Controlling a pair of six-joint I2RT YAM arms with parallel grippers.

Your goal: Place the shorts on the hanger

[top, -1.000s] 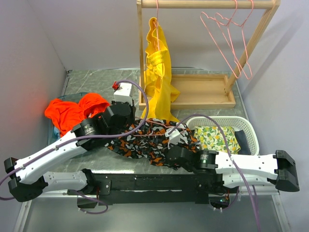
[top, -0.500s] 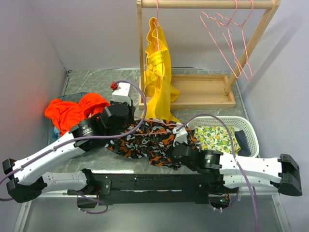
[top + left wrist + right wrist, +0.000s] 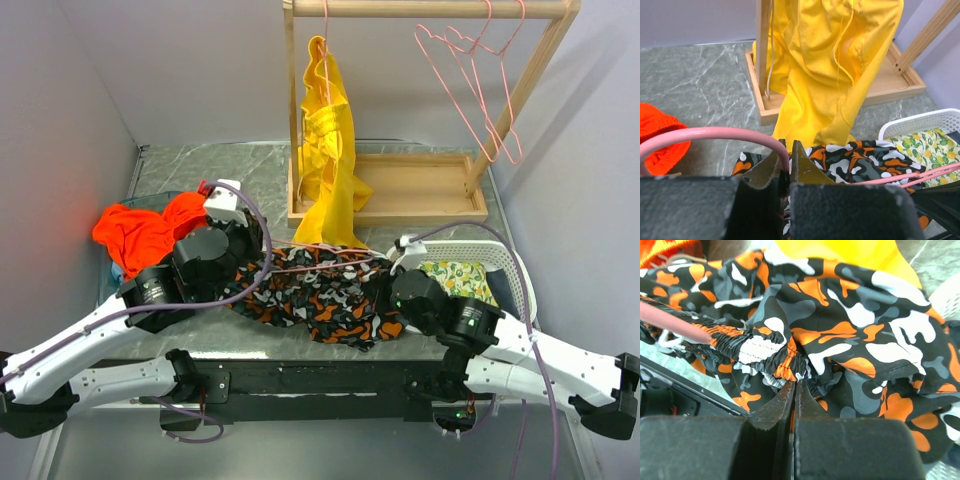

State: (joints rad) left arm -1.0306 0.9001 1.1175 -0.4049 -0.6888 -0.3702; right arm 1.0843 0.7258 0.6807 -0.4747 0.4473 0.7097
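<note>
The shorts [image 3: 320, 295], black with orange, white and grey camouflage print, lie bunched on the table between the two arms. The pink wire hanger [image 3: 325, 249] lies across their top edge. My left gripper [image 3: 262, 250] is shut on the hanger [image 3: 715, 133], whose wire curves in from the left and ends between the fingers [image 3: 807, 167]. My right gripper [image 3: 382, 275] is shut on the shorts [image 3: 850, 315], pinching the gathered waistband at its tips [image 3: 796, 382]. One end of the hanger [image 3: 672, 322] pokes into the waistband at the left of the right wrist view.
A wooden rack [image 3: 420, 190] stands at the back with a yellow garment [image 3: 325, 150] and spare pink hangers [image 3: 470, 70] on it. An orange-red garment [image 3: 150, 230] lies at the left. A white basket [image 3: 505, 262] holding lemon-print cloth [image 3: 455, 282] sits at the right.
The right gripper has shut on the shorts' waistband and moved right. The left gripper has pulled back to the left with the hanger. The shorts still lie bunched between the two grippers.
</note>
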